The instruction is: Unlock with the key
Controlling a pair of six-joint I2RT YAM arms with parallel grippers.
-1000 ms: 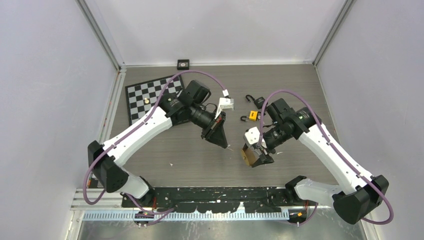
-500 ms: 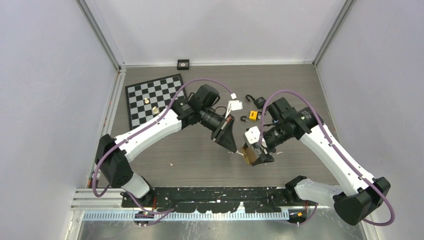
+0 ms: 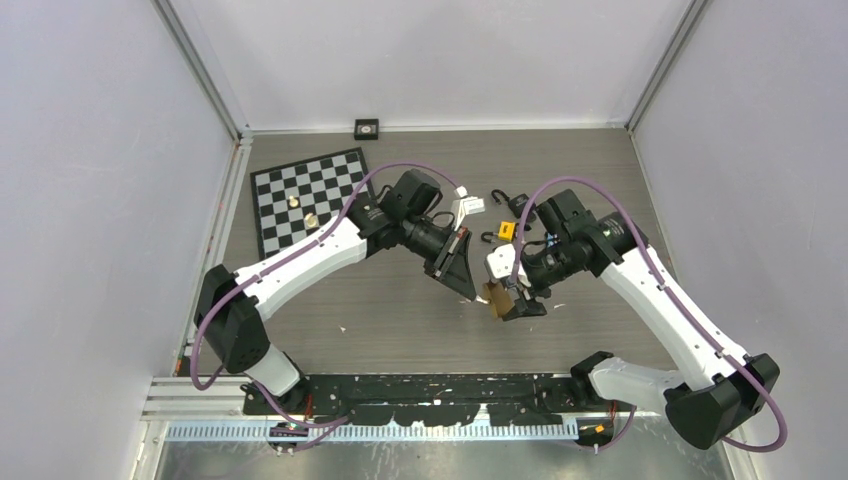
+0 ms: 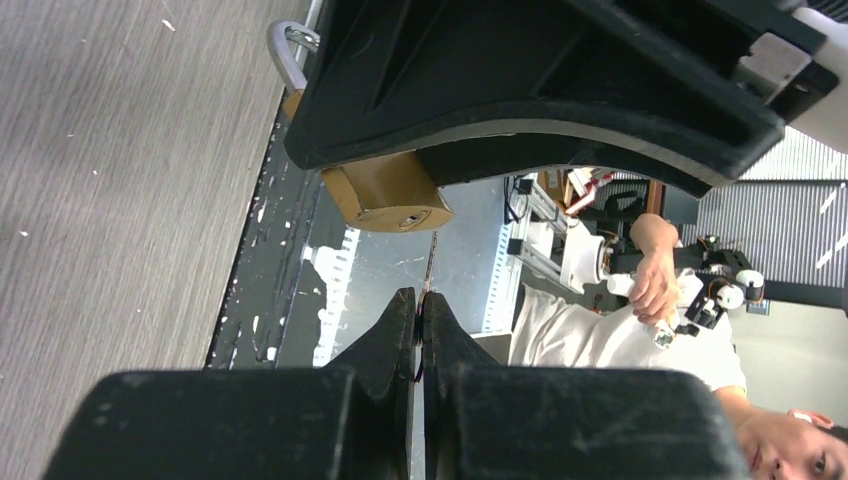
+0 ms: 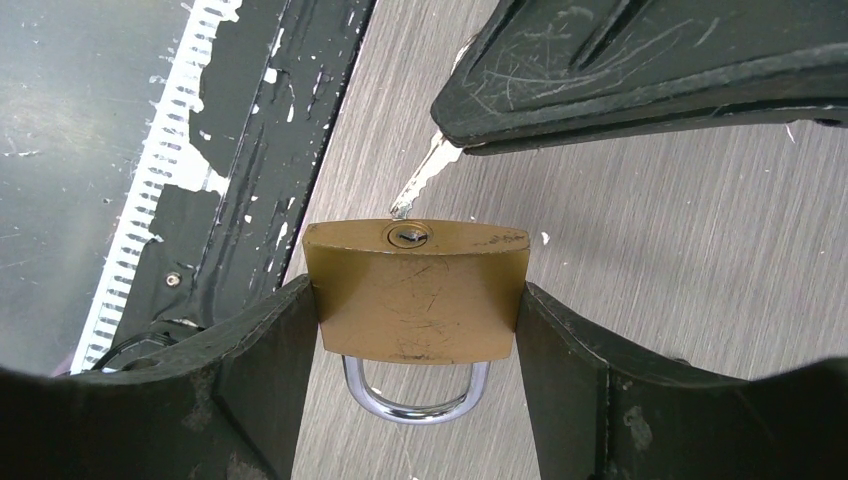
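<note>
Near table centre, a bit toward the near edge, R gripper (image 5: 415,300) is clamped on the brass padlock (image 5: 415,290) by its sides. The shackle (image 5: 415,395) points back at the wrist, keyhole (image 5: 408,235) facing out. L gripper (image 4: 418,305) is pressed together on the key (image 5: 422,172). Blade tip sits right at the keyhole's edge, angled & slightly off-slot, not inserted yet.

Step in hand, prob.: insertion. To do it well: square blade w/ slot axis first, nudge tip onto slot, then push straight & slow. Keep R firm so lock can't twist. Turn only once fully seated.
</note>
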